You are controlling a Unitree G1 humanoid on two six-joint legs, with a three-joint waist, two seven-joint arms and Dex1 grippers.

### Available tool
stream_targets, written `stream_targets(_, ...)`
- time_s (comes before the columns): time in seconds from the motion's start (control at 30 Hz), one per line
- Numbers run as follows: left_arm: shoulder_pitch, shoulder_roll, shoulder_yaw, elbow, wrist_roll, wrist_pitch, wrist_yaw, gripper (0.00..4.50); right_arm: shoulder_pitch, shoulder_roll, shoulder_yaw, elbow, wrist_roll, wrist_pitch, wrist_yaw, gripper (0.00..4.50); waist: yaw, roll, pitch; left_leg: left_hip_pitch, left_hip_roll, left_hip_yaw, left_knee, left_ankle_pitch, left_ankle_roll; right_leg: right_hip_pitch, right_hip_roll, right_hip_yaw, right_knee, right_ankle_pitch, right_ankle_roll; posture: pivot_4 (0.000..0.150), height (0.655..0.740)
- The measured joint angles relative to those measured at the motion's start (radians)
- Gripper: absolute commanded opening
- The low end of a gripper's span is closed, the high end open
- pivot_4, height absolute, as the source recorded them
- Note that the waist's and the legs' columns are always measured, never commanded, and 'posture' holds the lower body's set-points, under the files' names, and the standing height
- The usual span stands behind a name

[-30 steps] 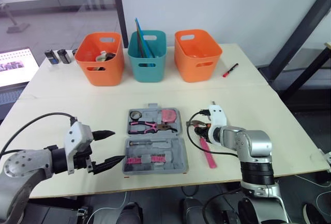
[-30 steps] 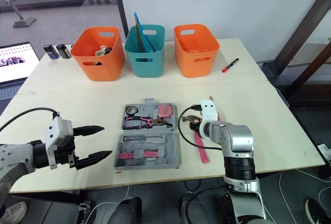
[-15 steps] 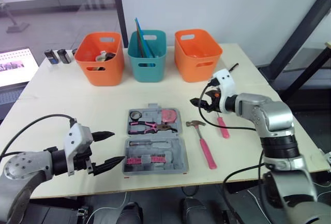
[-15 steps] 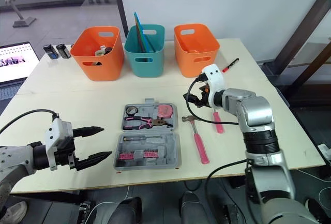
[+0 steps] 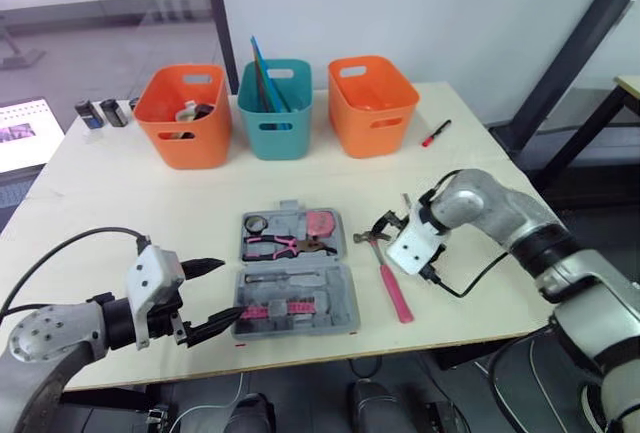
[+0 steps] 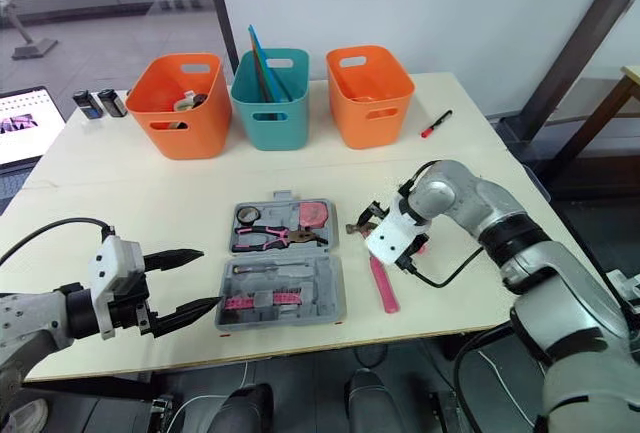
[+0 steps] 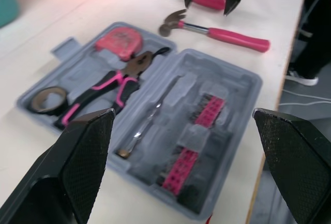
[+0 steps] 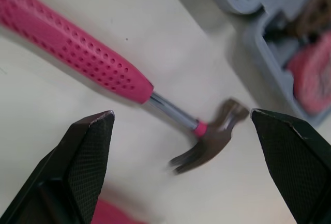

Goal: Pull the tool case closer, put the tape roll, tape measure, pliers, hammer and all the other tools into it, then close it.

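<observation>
The hammer [image 5: 393, 288] lies flat on the table [image 5: 120, 183], just right of the open tool case [image 5: 335, 298], its head toward the far left and its pink handle running to the near right. Your right gripper [image 5: 383, 226] hangs over the head end, fingers spread wide with nothing between them.

Closing there would likely catch the thin metal neck rather than the handle. From that hold the long handle could swing down or twist out of the pads as you lift. The head also sits close to the case's right wall, so a finger descending on that side may strike the rim and shove the case.

A pink-handled screwdriver [image 7: 209, 0] lies just beyond the hammer. The far finger could land on it or roll it away.

The tape roll [image 5: 259, 223], tape measure [image 5: 322, 223] and pliers [image 5: 285, 245] already sit in the far half, so a dropped hammer could knock them loose.

Your left gripper [image 5: 226, 290] waits wide open and empty at the case's near left corner. Any drift could nudge the case.
</observation>
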Motion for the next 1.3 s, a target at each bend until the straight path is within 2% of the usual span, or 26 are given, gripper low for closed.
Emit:
stream_targets(0.2, 0.024, -0.006, 0.012, -0.023, 0.000, 0.011, 0.022, 4.50, -0.105, 0.086, 0.112, 0.195, -0.272, -0.208, -0.252, 4.45, -0.002, 0.000, 0.000, 0.000, 0.000, 0.000, 0.000, 0.000, 0.000, 0.000, 0.000, 0.000, 0.000, 0.000, 0.000, 0.150, 0.7400)
stream_targets(0.23, 0.028, -0.007, 0.014, -0.031, 0.000, 0.012, 0.024, 4.50, -0.113, 0.101, 0.128, 0.220, -0.311, -0.222, -0.289, 4.22, -0.003, 0.000, 0.000, 0.000, 0.000, 0.000, 0.000, 0.000, 0.000, 0.000, 0.000, 0.000, 0.001, 0.000, 0.000, 0.150, 0.7400)
stream_targets(0.3, 0.039, -0.008, 0.016, -0.041, 0.000, 0.012, 0.031, 4.50, -0.137, 0.121, 0.168, 0.254, -0.390, -0.250, -0.369, 3.59, -0.004, 0.000, 0.000, 0.001, 0.000, 0.000, 0.000, 0.000, 0.000, -0.001, 0.000, 0.000, 0.002, 0.000, 0.000, 0.150, 0.7400)
stream_targets(0.43, 0.052, -0.008, 0.029, -0.052, 0.002, 0.015, 0.040, 4.50, -0.194, 0.161, 0.244, 0.323, -0.539, -0.265, -0.522, 1.57, -0.005, 0.000, 0.000, 0.002, 0.000, 0.000, 0.000, 0.001, -0.002, -0.001, 0.000, 0.000, 0.007, 0.000, -0.001, 0.150, 0.7400)
stream_targets(0.53, 0.055, -0.008, 0.036, -0.055, 0.002, 0.017, 0.042, 4.50, -0.219, 0.189, 0.275, 0.364, -0.591, -0.266, -0.587, 0.10, -0.009, -0.001, -0.001, 0.004, 0.000, -0.001, 0.001, 0.001, -0.001, -0.001, 0.001, 0.001, 0.010, -0.001, -0.002, 0.150, 0.7400)
stream_targets(0.77, 0.060, -0.009, 0.042, -0.071, 0.001, 0.019, 0.051, 4.50, -0.237, 0.208, 0.294, 0.385, -0.628, -0.305, -0.661, 0.04, -0.006, 0.000, 0.000, 0.004, 0.000, -0.001, 0.000, 0.001, -0.001, -0.001, 0.001, 0.001, 0.011, -0.001, -0.002, 0.150, 0.7400)
stream_targets(0.9, 0.049, -0.009, 0.041, -0.070, 0.001, 0.018, 0.051, 4.50, -0.240, 0.169, 0.313, 0.337, -0.659, -0.394, -0.719, 0.04, -0.004, 0.000, 0.000, 0.003, 0.000, -0.001, 0.000, 0.001, -0.001, -0.002, 0.001, 0.001, 0.011, -0.001, -0.002, 0.150, 0.7400)
stream_targets(1.0, 0.038, -0.009, 0.039, -0.068, 0.001, 0.018, 0.050, 4.50, -0.272, 0.144, 0.305, 0.336, -0.621, -0.475, -0.697, 0.04, -0.004, 0.001, 0.000, 0.003, 0.000, -0.001, 0.000, 0.001, -0.001, -0.002, 0.001, 0.001, 0.011, -0.001, -0.002, 0.150, 0.7400)
stream_targets(1.1, 0.027, -0.009, 0.033, -0.065, 0.001, 0.018, 0.046, 4.50, -0.319, 0.135, 0.243, 0.423, -0.449, -0.542, -0.567, 0.04, -0.007, 0.001, 0.000, 0.003, 0.000, -0.001, 0.000, 0.001, -0.001, -0.002, 0.001, 0.001, 0.012, -0.001, -0.002, 0.150, 0.7400)
stream_targets(1.2, 0.013, -0.009, 0.031, -0.061, 0.003, 0.018, 0.041, 4.50, -0.328, 0.126, 0.151, 0.496, -0.211, -0.526, -0.347, 0.04, -0.006, 0.001, 0.000, 0.004, 0.000, -0.002, 0.000, 0.001, -0.001, 0.000, 0.001, 0.001, 0.012, -0.001, -0.002, 0.150, 0.7400)
stream_targets(1.3, -0.012, -0.010, 0.029, -0.046, 0.003, 0.017, 0.041, 4.50, -0.250, 0.101, 0.016, 0.422, 0.074, -0.305, -0.066, 0.04, -0.002, 0.000, 0.000, 0.004, 0.000, -0.003, 0.001, 0.001, -0.001, 0.002, 0.001, 0.001, 0.012, -0.001, -0.002, 0.150, 0.7400)
